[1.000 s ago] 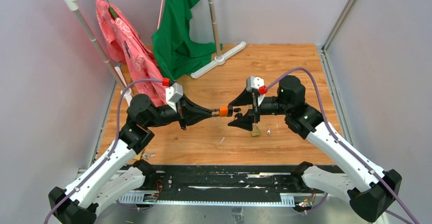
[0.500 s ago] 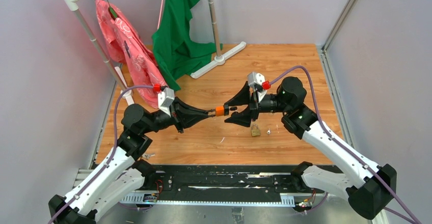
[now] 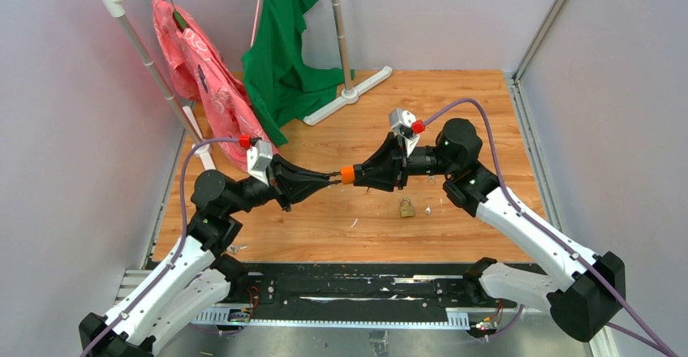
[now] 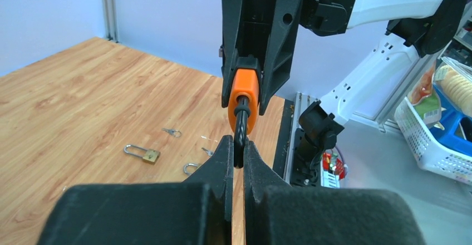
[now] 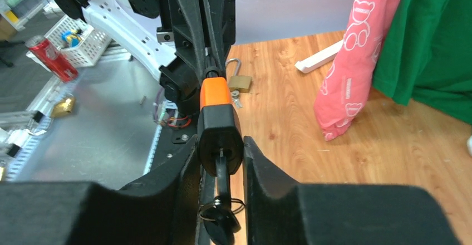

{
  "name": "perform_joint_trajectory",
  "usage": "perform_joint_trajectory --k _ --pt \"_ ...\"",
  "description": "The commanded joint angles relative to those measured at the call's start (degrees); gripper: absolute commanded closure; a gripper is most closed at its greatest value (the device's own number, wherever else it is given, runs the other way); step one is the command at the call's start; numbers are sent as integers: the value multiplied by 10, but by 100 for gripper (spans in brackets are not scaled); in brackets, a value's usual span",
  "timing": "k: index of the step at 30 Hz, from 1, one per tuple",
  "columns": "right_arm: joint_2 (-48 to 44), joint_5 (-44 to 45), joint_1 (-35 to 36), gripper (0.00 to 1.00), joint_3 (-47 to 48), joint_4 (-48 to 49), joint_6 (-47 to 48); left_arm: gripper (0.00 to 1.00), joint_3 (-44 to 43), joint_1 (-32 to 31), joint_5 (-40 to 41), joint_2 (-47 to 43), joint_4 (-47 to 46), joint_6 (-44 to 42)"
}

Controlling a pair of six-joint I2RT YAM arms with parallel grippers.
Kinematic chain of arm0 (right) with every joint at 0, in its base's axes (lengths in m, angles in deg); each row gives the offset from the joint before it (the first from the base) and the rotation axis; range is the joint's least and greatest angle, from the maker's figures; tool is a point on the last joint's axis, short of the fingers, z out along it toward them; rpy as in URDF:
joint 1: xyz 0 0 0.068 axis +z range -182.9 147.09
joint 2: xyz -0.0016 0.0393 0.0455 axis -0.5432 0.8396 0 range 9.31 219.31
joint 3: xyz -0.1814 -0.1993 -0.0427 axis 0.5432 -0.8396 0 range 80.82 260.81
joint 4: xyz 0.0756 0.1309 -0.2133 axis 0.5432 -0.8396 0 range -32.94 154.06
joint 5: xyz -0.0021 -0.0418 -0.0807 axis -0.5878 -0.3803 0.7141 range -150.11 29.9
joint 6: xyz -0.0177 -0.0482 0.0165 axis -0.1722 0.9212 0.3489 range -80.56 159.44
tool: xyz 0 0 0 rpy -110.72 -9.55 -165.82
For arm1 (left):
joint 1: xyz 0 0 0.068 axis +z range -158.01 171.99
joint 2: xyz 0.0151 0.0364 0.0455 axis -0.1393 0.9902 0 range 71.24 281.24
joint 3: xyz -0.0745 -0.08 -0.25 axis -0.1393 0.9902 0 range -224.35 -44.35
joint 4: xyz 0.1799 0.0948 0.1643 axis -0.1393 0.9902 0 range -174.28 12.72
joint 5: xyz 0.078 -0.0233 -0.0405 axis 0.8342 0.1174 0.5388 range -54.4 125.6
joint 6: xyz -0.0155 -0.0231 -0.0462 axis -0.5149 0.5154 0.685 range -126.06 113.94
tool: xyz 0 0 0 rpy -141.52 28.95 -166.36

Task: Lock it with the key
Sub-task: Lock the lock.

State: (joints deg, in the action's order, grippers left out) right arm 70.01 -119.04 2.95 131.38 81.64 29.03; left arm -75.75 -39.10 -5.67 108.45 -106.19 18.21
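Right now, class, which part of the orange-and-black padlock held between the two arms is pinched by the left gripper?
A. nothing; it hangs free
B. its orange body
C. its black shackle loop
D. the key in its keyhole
C: in the left wrist view the left gripper is shut on the black shackle loop of the orange-and-black padlock, while the right gripper closes around the body.

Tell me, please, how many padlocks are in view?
At least 3: an orange padlock held in mid-air by the left gripper, and brass padlocks lying on the table.
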Motion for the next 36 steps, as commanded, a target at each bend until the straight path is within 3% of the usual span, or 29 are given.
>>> perform_joint_trajectory --k 1,2,3,10,15,18,23,30,32,36 --pt "0 -5 -4 88 21 13 -21 100 6 14 15 -13 -55 16" --pt "-2 0 -4 98 19 20 -26 100 6 17 15 -14 -55 16" --pt "-3 3 -4 100 18 31 -31 100 8 18 15 -16 -55 17" --pt "4 25 -4 100 27 51 -70 98 31 50 30 -36 -55 36" --pt "17 26 -4 100 41 44 -74 59 43 63 -21 -52 -48 -2" --pt "18 27 -3 100 61 -6 -38 51 10 63 -29 -57 38 -58" --pt "20 -15 -4 100 85 -57 -2 52 -36 63 -69 -43 132 -134" --pt "10 -49 -4 100 93 -80 25 57 -32 63 -71 -20 63 -79" --pt "10 -51 -4 100 88 -66 15 62 -29 61 -57 -13 57 -65" --pt "9 -48 -4 100 86 -59 12 64 -28 44 -52 -11 57 -58"
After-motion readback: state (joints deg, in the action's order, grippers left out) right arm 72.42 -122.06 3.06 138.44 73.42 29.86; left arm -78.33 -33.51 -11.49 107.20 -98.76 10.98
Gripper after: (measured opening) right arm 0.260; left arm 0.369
